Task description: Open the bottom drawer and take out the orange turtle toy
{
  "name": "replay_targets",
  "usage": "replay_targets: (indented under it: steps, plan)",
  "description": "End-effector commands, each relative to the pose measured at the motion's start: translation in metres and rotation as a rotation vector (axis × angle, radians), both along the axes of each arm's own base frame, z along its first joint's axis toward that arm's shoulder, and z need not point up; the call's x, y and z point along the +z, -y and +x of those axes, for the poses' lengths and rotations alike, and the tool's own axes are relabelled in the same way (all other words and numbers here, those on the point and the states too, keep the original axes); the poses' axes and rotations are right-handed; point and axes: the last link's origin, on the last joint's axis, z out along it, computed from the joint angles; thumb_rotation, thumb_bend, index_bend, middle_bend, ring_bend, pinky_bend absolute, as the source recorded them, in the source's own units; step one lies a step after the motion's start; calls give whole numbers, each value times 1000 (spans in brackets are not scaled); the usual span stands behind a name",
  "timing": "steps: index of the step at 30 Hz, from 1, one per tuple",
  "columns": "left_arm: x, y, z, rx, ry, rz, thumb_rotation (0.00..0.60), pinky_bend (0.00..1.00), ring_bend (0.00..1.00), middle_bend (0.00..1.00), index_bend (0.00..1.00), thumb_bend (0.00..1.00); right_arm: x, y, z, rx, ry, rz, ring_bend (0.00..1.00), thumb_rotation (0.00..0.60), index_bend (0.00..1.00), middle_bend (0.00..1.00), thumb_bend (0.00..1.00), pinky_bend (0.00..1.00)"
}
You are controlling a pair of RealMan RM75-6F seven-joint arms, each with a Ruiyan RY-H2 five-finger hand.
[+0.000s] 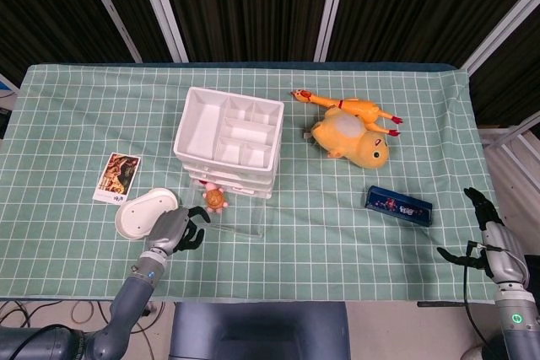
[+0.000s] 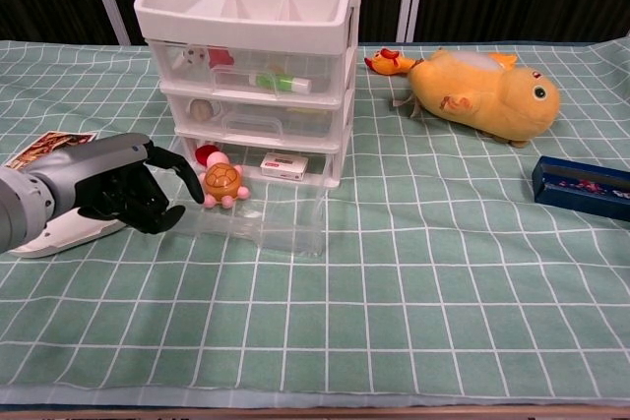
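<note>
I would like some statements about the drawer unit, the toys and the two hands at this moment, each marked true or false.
1. The bottom drawer is pulled out. True.
2. The orange turtle toy is held in the left hand. False: it lies in the open drawer, and the hand is at the drawer's front left corner.
3. The yellow plush toy lies to the right of the drawer unit. True.
4. The right hand grips the dark blue box. False: it is by the table's right edge, apart from the box.
5. A picture card lies inside the top tray. False: it lies on the cloth, left of the unit.
</note>
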Motion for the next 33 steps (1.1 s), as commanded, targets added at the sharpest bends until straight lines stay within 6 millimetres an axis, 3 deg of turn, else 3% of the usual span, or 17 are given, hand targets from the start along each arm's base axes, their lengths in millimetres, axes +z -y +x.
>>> replay_targets:
  steps: [1,8,15,22,33]
  plan:
    - [4,-4,3,-28,-12,26,600,1000,960,926,342,347,0,0,0,0,0,0,0,600,0,0,96,185]
    - [16,-15,13,-78,-66,53,600,1000,978,949,333,313,0,0,0,0,1,0,0,600,0,0,96,185]
    - [24,-39,19,-142,-210,121,600,1000,1000,1000,365,313,0,0,0,-1,3,1,0,600,0,0,96,184]
    - [17,-60,25,-209,-359,140,600,1000,1000,1000,396,316,0,0,0,-2,5,1,0,600,0,0,96,185]
    - [-1,-67,21,-323,-479,91,600,1000,1000,1000,439,321,0,0,0,-6,11,2,0,600,0,0,97,185]
